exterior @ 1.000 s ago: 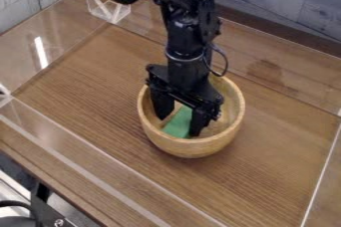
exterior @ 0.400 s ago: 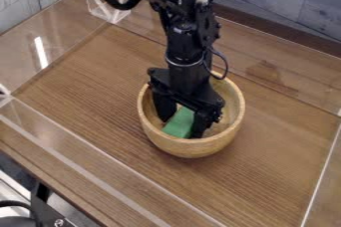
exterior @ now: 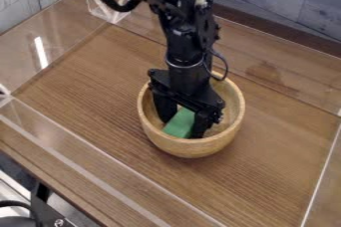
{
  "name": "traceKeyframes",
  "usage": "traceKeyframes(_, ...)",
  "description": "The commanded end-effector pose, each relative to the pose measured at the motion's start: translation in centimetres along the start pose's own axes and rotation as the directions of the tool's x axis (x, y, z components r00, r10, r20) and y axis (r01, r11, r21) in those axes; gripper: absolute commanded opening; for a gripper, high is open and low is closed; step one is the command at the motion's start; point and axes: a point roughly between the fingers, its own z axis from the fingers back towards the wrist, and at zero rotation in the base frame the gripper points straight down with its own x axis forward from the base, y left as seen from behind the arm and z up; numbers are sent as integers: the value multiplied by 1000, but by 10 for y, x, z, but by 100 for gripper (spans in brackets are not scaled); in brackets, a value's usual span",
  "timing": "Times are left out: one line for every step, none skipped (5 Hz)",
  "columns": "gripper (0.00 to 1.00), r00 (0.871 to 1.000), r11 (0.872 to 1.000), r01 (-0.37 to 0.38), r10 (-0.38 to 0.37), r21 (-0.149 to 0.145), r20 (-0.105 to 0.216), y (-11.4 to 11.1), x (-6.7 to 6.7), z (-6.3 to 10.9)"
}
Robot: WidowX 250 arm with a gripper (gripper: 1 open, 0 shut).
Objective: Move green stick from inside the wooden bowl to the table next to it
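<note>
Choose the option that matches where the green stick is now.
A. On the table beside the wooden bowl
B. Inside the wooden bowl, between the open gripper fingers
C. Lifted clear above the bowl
B: the green stick lies inside the wooden bowl, with the open gripper lowered around it.

Robot arm: matte black throughout, built of blocky jointed segments, thin black cable looping beside the lower link. End effector: black, two broad flat fingers under a boxy wrist.
</note>
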Motion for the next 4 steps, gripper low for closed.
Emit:
traceKeyframes(100,998,1000,14,-14,-1,61,-1,8,13)
traceKeyframes(100,997,1000,10,-10,-3,72,0,8,15)
traceKeyframes(100,997,1000,7,-7,-3,82,0,9,16)
traceKeyframes(100,996,1000,4,-4,-1,91,1,10,16)
